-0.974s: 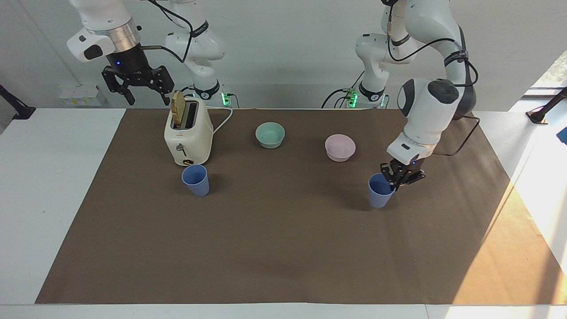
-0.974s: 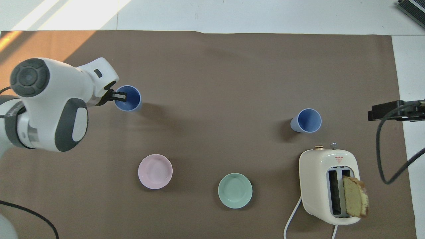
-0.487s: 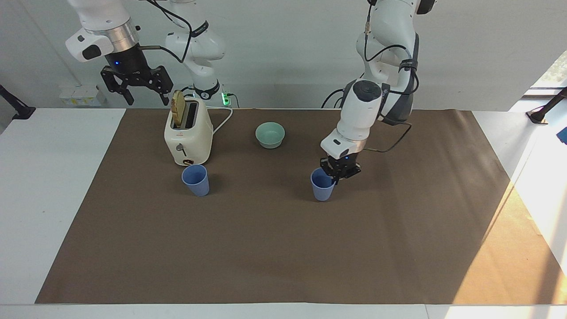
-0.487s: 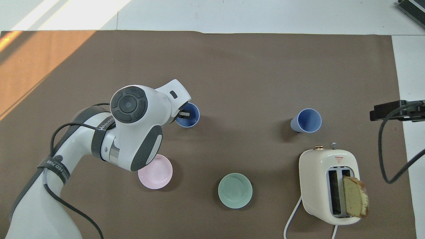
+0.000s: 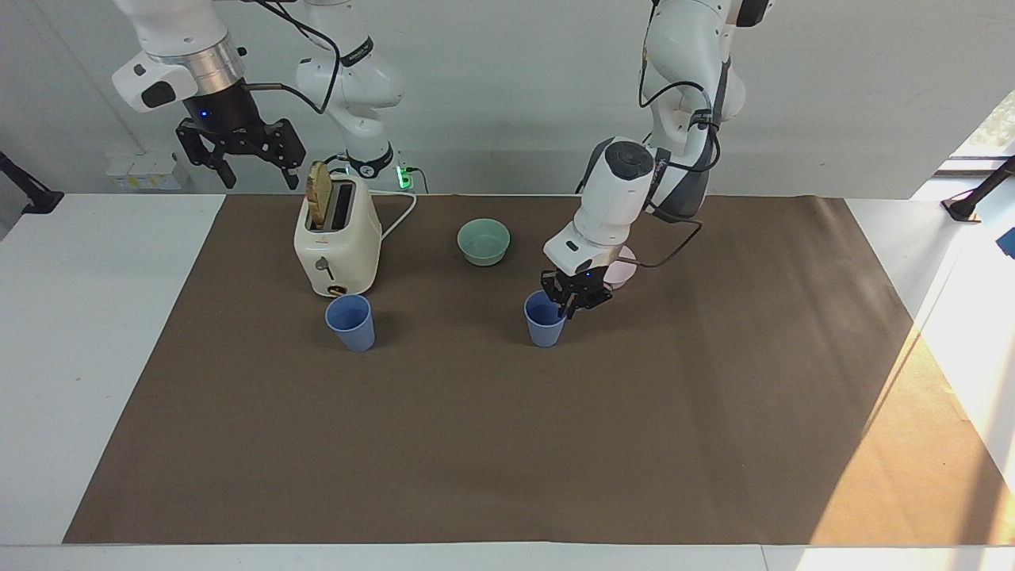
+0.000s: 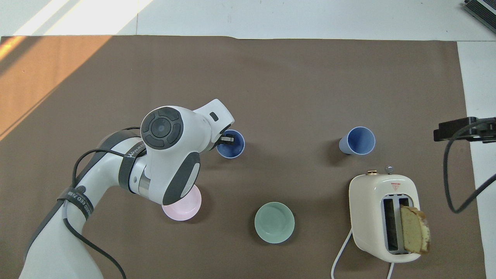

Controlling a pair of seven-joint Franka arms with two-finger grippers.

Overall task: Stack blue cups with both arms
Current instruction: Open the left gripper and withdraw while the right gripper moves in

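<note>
A white desk (image 5: pixel 111 317) is covered by a brown mat (image 5: pixel 492 444). Two blue cups stand upright on the mat, both empty. One blue cup (image 5: pixel 545 318) stands near the middle of the mat, just beside a pink bowl (image 6: pixel 190 207) that lies a little nearer to the robots. The other blue cup (image 5: pixel 350 322) stands well apart from it, toward the right arm's end of the desk, in front of a cream toaster (image 5: pixel 337 246). The toaster holds one slice of bread (image 5: pixel 319 193) upright in a slot; its second slot is empty. A teal bowl (image 5: pixel 484 240), empty, sits between the toaster and the pink bowl. The pink bowl is mostly hidden by the left arm; its contents cannot be seen.

The left arm (image 6: pixel 116 182) reaches out over the pink bowl and bends steeply down. Its left hand (image 5: pixel 572 299) sits at the rim of the middle cup, with one finger inside the cup and one outside. Whether the fingers pinch the cup wall or have loosened cannot be told.

The right arm (image 5: pixel 170 47) waits raised, beside the toaster at its own end of the desk. Its right hand (image 5: pixel 255 170) points down with fingers spread, holding nothing.
</note>
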